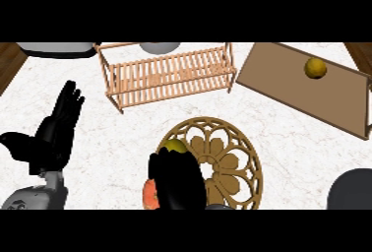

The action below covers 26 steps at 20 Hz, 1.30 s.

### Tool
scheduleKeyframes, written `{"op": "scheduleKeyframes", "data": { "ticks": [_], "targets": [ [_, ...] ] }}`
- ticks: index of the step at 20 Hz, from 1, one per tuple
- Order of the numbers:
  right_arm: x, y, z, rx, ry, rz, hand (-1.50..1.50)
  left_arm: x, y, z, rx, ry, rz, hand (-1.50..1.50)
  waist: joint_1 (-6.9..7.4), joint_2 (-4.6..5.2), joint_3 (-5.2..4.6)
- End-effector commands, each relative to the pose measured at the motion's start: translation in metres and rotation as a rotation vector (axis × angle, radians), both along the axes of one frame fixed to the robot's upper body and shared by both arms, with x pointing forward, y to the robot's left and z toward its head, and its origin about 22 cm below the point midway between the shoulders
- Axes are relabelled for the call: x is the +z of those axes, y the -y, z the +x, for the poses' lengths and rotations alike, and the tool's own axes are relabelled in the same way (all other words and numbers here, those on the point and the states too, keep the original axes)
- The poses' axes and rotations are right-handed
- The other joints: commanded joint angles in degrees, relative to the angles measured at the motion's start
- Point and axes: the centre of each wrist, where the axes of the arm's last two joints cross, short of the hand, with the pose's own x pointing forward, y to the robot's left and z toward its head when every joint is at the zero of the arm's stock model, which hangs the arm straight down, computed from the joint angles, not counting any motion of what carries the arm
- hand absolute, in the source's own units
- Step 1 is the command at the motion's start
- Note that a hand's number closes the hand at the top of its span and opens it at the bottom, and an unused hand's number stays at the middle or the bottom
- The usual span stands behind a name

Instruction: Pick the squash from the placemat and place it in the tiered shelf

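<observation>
The squash (174,145) lies on the left edge of the round tan openwork placemat (231,162); a yellow-green fruit shows above my right hand and an orange part (150,195) of the squash shows at the hand's left. My right hand (176,178) lies right over the squash's middle and hides it, back of the hand toward me. The wooden slatted tiered shelf (170,74) stands at the back, centre-left, with nothing on it. My left hand (58,130) rests open at the left, fingers up, away from the squash.
A wooden board (305,96) lies tilted at the back right with a small yellow fruit (315,68) on it. A grey bowl (160,47) sits behind the shelf, a pale grey object (56,49) at the back left, and a dark round object (352,189) at the lower right.
</observation>
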Motion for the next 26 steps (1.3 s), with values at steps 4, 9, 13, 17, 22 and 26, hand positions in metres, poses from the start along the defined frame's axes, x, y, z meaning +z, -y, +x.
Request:
{"op": "scheduleKeyframes", "data": {
  "ticks": [4, 9, 13, 17, 22, 26],
  "targets": [
    [0.069, -0.004, -0.015, -0.168, 0.112, 0.323, 1.5, -0.003, -0.002, -0.001, 0.029, -0.024, 0.002, 0.0, -0.94, -0.43, -0.02],
    [0.113, -0.004, 0.003, -0.28, 0.254, 0.336, 1.5, -0.009, -0.005, 0.001, 0.03, -0.02, -0.003, 0.0, -1.85, -0.37, -0.1],
    [0.133, -0.012, 0.018, -0.343, 0.303, 0.301, 1.5, -0.001, -0.006, -0.002, 0.032, -0.001, 0.008, 0.0, -1.27, -0.31, -0.08],
    [0.153, -0.01, 0.036, -0.386, 0.324, 0.305, 1.5, -0.001, -0.005, -0.003, 0.026, -0.003, -0.004, 0.0, -1.47, -0.15, -0.05],
    [0.149, -0.01, 0.06, -0.412, 0.351, 0.331, 1.5, 0.004, -0.002, 0.004, 0.037, 0.0, -0.003, 0.0, -1.88, 0.13, 0.01],
    [0.133, -0.011, 0.089, -0.453, 0.36, 0.344, 1.5, -0.021, 0.006, -0.009, 0.018, -0.008, 0.007, 0.0, -0.99, 0.36, -0.02]
  ]
}}
